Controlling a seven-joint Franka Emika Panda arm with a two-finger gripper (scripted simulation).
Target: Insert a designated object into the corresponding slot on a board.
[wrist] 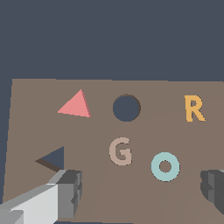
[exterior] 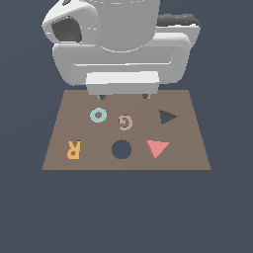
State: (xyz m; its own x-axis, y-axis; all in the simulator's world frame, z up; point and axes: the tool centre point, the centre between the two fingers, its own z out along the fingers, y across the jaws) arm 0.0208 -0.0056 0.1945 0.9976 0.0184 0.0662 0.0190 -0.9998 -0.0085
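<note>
Dark blue-grey table (exterior: pixel 123 212) all around, with the brown board (exterior: pixel 192 158) lying flat on it. Gripper (exterior: pixel 123 96) hangs over the board's far edge, fingers spread wide, holding nothing. Pink triangle (exterior: pixel 157 147) sits on the board just beside the round hole (exterior: pixel 121 149), near the navy triangle slot (exterior: pixel 167 117) but not in it. Teal ring (exterior: pixel 98 115), G (exterior: pixel 126 122), and R (exterior: pixel 73 149) too.

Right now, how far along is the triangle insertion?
Nothing looks done yet: the pink triangle lies flat on the board, beside the triangular slot, which is empty. In hand: nothing; the gripper hangs open over the board near the G and the teal ring. Left: grasp the triangle, carry it to the slot, and seat it.
</note>
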